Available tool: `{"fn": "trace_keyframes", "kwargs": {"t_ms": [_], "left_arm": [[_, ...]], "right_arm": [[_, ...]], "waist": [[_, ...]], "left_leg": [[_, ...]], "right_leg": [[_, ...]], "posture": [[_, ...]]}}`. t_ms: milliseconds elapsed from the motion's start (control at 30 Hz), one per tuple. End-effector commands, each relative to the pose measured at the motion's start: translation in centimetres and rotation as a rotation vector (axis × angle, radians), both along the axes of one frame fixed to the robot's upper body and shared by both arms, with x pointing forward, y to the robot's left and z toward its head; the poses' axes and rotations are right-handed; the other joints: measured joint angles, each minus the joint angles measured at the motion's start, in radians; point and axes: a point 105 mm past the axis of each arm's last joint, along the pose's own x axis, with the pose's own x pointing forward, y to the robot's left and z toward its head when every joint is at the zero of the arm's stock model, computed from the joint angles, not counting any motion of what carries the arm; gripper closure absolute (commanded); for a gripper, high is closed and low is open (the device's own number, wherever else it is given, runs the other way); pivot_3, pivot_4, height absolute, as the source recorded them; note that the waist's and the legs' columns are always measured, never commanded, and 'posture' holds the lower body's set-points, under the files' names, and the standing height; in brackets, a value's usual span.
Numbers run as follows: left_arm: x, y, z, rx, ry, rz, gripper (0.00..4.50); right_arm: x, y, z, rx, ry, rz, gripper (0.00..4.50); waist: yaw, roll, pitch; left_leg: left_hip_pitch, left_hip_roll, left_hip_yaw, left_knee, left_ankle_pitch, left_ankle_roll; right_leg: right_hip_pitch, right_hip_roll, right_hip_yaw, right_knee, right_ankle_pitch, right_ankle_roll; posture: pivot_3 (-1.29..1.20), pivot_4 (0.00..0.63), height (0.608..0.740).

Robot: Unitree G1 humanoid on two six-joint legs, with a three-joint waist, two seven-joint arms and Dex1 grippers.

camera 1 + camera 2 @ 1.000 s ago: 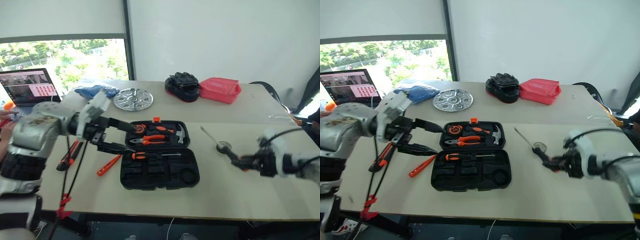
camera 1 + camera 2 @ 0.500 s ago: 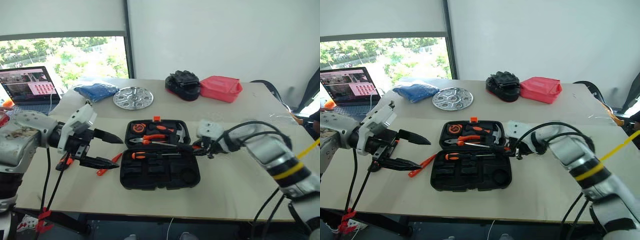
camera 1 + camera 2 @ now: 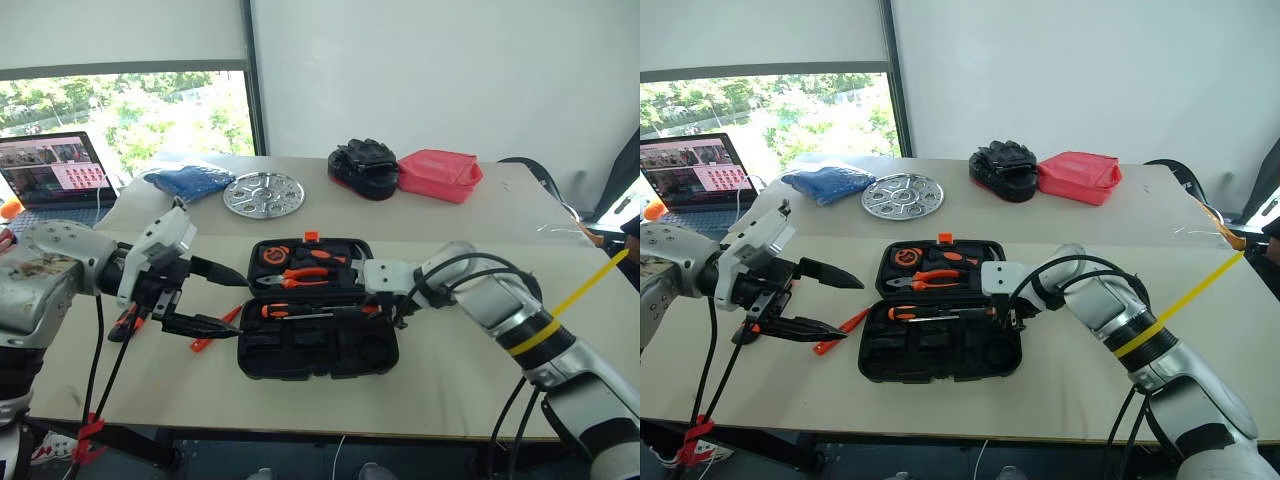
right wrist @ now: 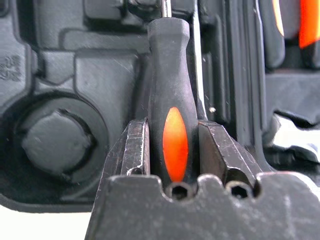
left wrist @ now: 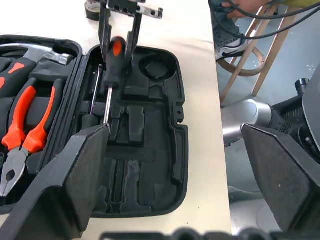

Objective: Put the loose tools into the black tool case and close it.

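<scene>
In the middle of the table [image 3: 470, 370] the black tool case [image 3: 318, 305] lies open, its far half holding orange-handled pliers [image 3: 300, 275], a hammer [image 3: 357, 265] and a tape measure [image 3: 276, 255], its near half mostly bare recesses. Over the near half's right part the right gripper [image 5: 119, 37] is clamped on a black-and-orange-handled screwdriver [image 5: 113, 62], one finger on each side of the handle, with the shaft pointing left along a slot beside another screwdriver [image 3: 300, 311] already lying in the case. The round recess [image 5: 156, 67] just near the held handle is unfilled. To the left of the case the left gripper [image 3: 228, 300] hangs above the table with its two fingers [image 3: 205, 325] spread wide and nothing between them. Beneath and beside it a slim all-orange screwdriver [image 3: 840, 332] lies on the table, near the case's left edge, and farther left another black-and-orange tool [image 3: 127, 322] lies partly hidden by the arm. At the far side of the table sit a round metal disc [image 3: 264, 194], a blue bundle [image 3: 188, 182], a bundle of black gloves [image 3: 363, 167], a red pouch [image 3: 439, 174] and, at the far left, an open laptop [image 3: 52, 170].
</scene>
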Motion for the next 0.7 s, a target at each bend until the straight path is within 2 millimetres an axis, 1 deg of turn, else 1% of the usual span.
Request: {"fn": "trace_keyframes", "kwargs": {"t_ms": [33,133,200,233,267,300,333,367,400,500,567,633,667,700], "left_arm": [[-0.1,-0.4,1.0,-0.007,-0.052,-0.021,0.00],[0.1,-0.6,1.0,-0.008,-0.059,-0.026,0.00],[0.1,-0.7,1.1,-0.013,-0.062,-0.029,0.00],[0.1,-0.8,1.1,-0.014,-0.063,-0.030,0.00],[0.1,-0.8,1.1,-0.015,-0.064,-0.032,0.00],[0.1,-0.8,1.2,-0.016,-0.064,-0.033,0.00],[0.2,-0.8,1.2,-0.016,-0.064,-0.033,0.00],[0.2,-0.8,1.2,-0.016,-0.065,-0.032,0.00],[0.3,-0.8,1.2,-0.015,-0.067,-0.031,0.00],[0.5,-0.7,1.3,-0.015,-0.072,-0.027,0.00],[0.6,-0.7,1.3,-0.015,-0.074,-0.026,0.00],[0.6,-0.8,1.3,-0.016,-0.075,-0.028,0.00],[0.6,-0.8,1.2,-0.016,-0.076,-0.030,0.00],[0.6,-0.9,1.2,-0.015,-0.076,-0.032,0.00]], "right_arm": [[-0.3,0.8,1.3,0.026,-0.025,0.010,3.50],[-0.4,1.1,1.2,0.037,-0.015,-0.003,3.50],[-0.2,0.9,1.0,0.031,-0.020,-0.019,2.48],[-0.2,0.8,0.9,0.028,-0.022,-0.025,2.26],[-0.2,0.7,0.9,0.027,-0.022,-0.028,1.87],[-0.3,0.6,0.9,0.029,-0.022,-0.028,1.58],[-0.4,0.7,1.2,0.038,-0.020,-0.027,1.16],[-0.6,0.8,1.6,0.050,-0.019,-0.022,0.97],[-0.9,1.1,2.4,0.073,-0.012,-0.009,0.57],[-1.6,2.0,4.4,0.141,0.008,0.005,0.57],[-1.8,2.4,5.3,0.179,0.022,0.000,0.57],[-1.8,2.9,5.5,0.214,0.047,-0.013,0.57],[-1.8,3.0,5.2,0.220,0.054,-0.020,1.08],[-1.7,3.1,4.7,0.218,0.057,-0.026,1.25]], "waist": [[-0.001,0.000,0.000],[-0.001,0.000,0.000],[-0.001,0.000,0.000],[-0.001,0.000,0.000],[0.000,0.000,0.000],[0.000,0.000,0.000],[0.000,0.000,0.000],[0.000,0.000,0.000],[-0.001,0.000,0.000],[-0.001,0.000,0.000],[-0.003,0.000,0.000],[-0.004,0.000,0.000],[-0.003,0.000,0.000],[-0.003,0.000,0.000]], "left_leg": [[0.000,0.000,0.000,0.000,0.000,0.000],[0.000,0.000,0.000,0.000,0.000,0.000],[0.000,0.000,0.000,0.000,0.000,0.000],[0.000,0.000,0.000,0.000,0.000,0.000],[0.000,0.000,0.000,0.000,0.000,0.000],[0.000,0.000,0.000,0.000,0.000,0.000],[0.000,0.000,0.000,0.000,0.000,0.000],[0.000,0.000,0.000,0.000,0.000,0.000],[0.000,0.000,0.000,0.000,0.000,0.000],[0.000,0.000,0.000,0.000,0.000,0.000],[0.000,0.000,-0.001,0.000,0.000,-0.001],[0.001,0.000,-0.002,0.001,0.001,-0.001],[0.001,0.000,-0.002,0.001,0.001,-0.001],[0.001,0.000,-0.002,0.001,0.001,-0.001]], "right_leg": [[0.000,0.000,0.000,0.001,0.000,0.000],[0.000,0.000,0.000,0.001,0.000,0.000],[0.000,0.000,0.000,0.002,0.000,0.000],[0.000,0.000,0.000,0.002,0.000,0.000],[0.000,0.000,0.000,0.002,0.000,0.000],[0.000,0.000,0.000,0.002,0.000,0.000],[0.000,0.000,0.000,0.002,0.000,0.000],[0.000,0.000,0.000,0.002,0.000,0.000],[0.000,0.000,0.000,0.002,0.000,0.000],[0.000,0.000,0.000,0.002,0.000,0.000],[0.000,0.000,0.000,0.002,0.000,0.000],[0.000,0.000,0.000,0.002,0.000,-0.001],[0.000,0.001,0.000,0.003,0.000,-0.001],[0.000,0.001,0.000,0.003,0.000,-0.001]], "posture": [[0.00,0.150,0.740],[0.00,0.150,0.740],[0.00,0.150,0.740],[0.00,0.150,0.740],[0.00,0.150,0.740],[0.00,0.150,0.740],[0.00,0.150,0.740],[0.00,0.150,0.740],[0.00,0.150,0.740],[0.00,0.150,0.740],[0.00,0.150,0.740],[0.00,0.150,0.740],[0.00,0.150,0.740],[0.00,0.150,0.740]]}}
